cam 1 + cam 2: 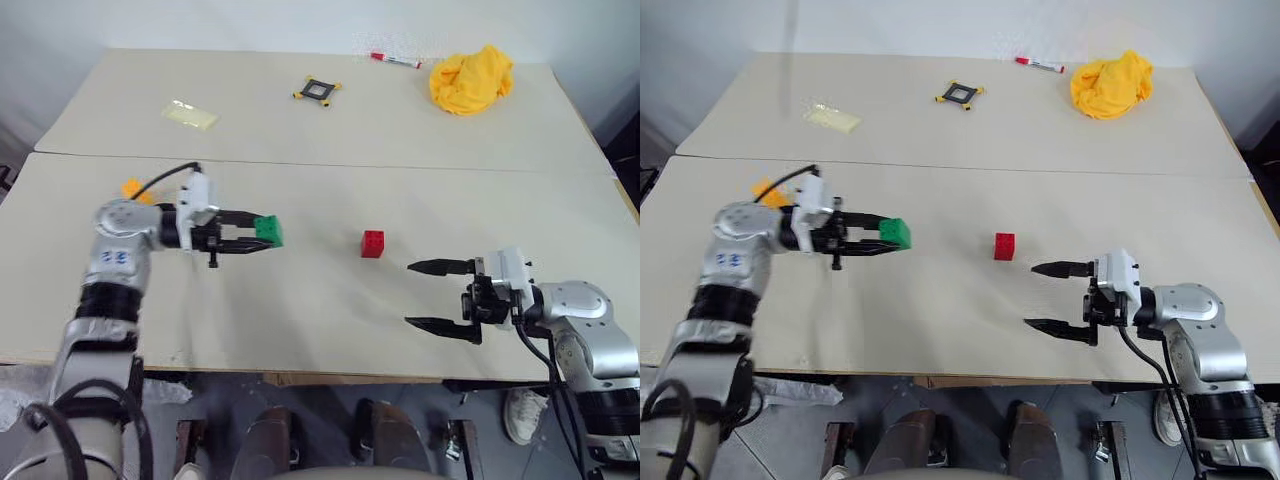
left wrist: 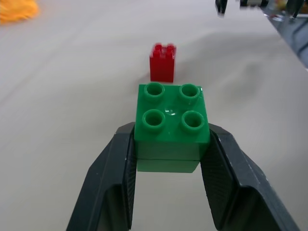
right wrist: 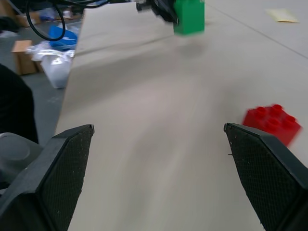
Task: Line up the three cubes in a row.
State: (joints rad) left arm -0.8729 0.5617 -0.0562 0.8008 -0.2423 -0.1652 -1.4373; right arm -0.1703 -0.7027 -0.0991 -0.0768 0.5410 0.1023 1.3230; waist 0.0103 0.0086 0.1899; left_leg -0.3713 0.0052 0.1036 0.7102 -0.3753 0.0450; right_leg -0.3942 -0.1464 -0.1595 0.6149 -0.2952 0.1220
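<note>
On the pale desk (image 1: 320, 300) we count three studded cubes: one green cube (image 1: 268, 230), one red cube (image 1: 372, 243) and one orange-yellow cube (image 1: 133, 189). The orange-yellow one sits half hidden behind the left arm. Our left gripper (image 1: 252, 234) pinches the green cube above the desk, left of the red. Our right gripper (image 1: 437, 295) holds its fingers spread wide, empty, near the red cube.

Two pale beige tables (image 1: 330, 120) stand edge to edge before a white wall (image 1: 250, 20).
</note>
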